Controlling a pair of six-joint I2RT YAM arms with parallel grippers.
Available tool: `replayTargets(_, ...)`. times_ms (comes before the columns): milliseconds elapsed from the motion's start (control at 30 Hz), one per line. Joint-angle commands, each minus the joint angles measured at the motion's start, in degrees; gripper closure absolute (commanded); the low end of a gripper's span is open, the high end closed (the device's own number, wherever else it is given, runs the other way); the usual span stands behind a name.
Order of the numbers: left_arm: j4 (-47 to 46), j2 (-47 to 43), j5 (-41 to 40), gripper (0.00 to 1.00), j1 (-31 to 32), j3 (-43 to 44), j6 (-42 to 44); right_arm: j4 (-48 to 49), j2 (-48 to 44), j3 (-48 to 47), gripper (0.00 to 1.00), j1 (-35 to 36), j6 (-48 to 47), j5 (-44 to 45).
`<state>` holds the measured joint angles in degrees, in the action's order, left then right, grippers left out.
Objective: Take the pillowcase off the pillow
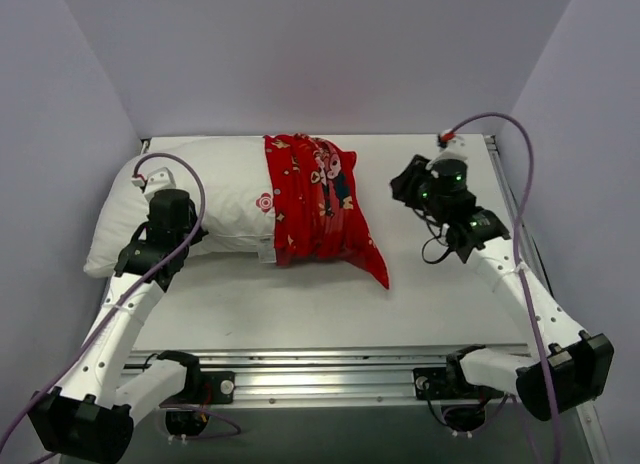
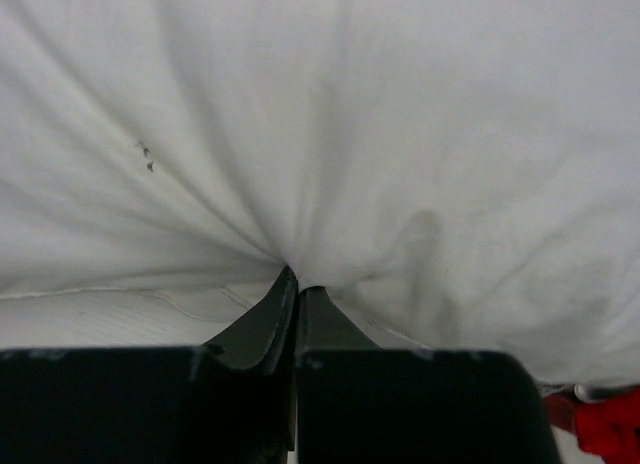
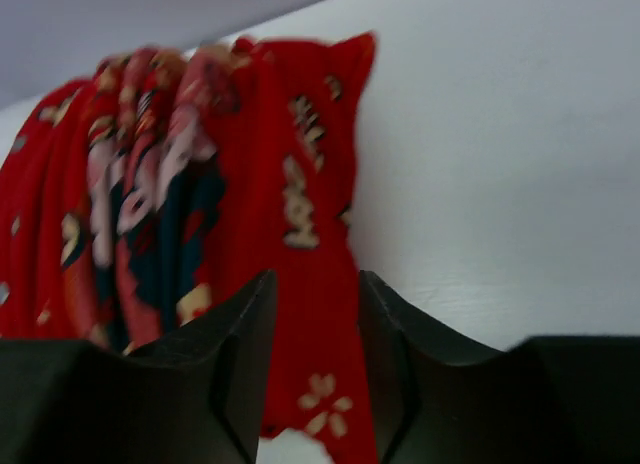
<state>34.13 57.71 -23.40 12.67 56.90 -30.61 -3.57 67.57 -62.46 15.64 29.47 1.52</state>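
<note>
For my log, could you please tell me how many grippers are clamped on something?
1: the left gripper, pinching the pillow at its near-left edge. The right gripper is open, facing the pillowcase.

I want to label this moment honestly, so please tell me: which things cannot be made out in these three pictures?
- Top view: the right end of the pillow, covered by the bunched pillowcase.
- Top view: the text beside the red logo, too small.
- Left wrist view: the surroundings of the shut left gripper; pillow fabric nearly fills the frame.
- Right wrist view: the pillowcase print beyond the open right gripper, blurred.
</note>
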Motion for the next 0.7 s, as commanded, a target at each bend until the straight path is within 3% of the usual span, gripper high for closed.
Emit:
replayTargets(0,-3.64,-2.43,3.54,0.98,4.73,1.01,0.2,1.11,0.89,2.77,0.62,12.52,-0.48,-0.57)
replayTargets(133,-2.58,-2.78,2.57,0.98,7.28,1.45,-0.06,-0.38,3.35,6.81,0.43,21.44,2.42,6.99)
replayTargets(367,-1.79,-1.73,1.78,0.98,7.29,3.47,0.46,-6.07,1.43,15.34,0.21,21.28,6.12,19.12)
replayTargets(467,-1.17,-1.29,1.43,0.98,7.29,4.27,0.99,-6.02,-0.15,16.92,0.13,15.14,6.21,17.13)
replayTargets(567,-1.0,-1.46,1.43,0.98,7.29,4.36,1.25,0.2,-2.0,19.47,0.06,9.43,3.32,7.91)
replayTargets(667,-0.47,-1.2,1.51,0.98,7.29,4.44,1.69,5.49,-0.34,19.13,0.04,9.41,-0.72,1.49)
